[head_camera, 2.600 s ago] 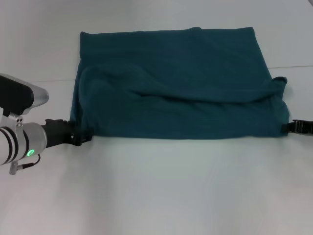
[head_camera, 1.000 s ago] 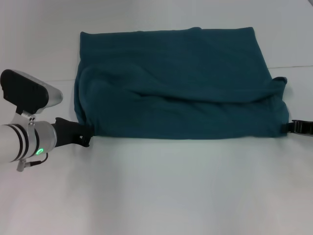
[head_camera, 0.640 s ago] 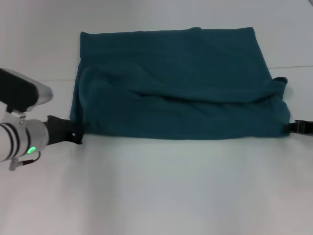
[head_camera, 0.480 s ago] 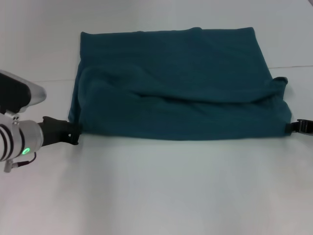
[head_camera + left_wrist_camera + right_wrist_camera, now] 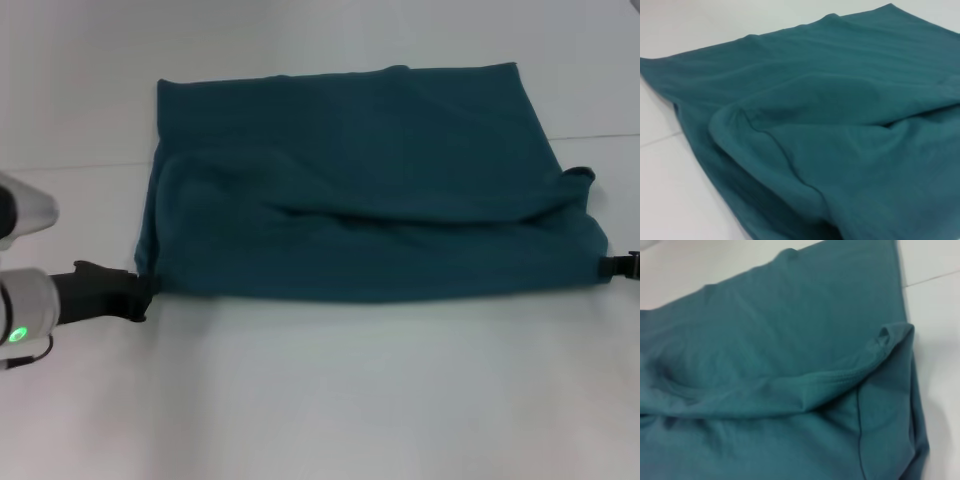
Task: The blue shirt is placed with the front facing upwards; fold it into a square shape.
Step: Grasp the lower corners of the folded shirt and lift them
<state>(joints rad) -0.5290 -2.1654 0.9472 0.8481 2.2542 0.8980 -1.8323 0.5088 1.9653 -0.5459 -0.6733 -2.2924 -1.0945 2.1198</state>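
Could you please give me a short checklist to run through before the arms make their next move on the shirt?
1. Blue shirt folded once, plain teal side up, no lettering showing: ok.
2. Left end effector at the near left corner of the shirt: ok; it grips the fabric: ok.
3. Right end effector at the near right corner, mostly cut off at the edge of the head view: cannot tell.
4. Near edge straight between the two corners: ok.
5. Upper layer flat: not ok; a long ridge crosses the middle and a small flap sticks out on the right side.
6. Table in front of the shirt bare for the next fold: ok.
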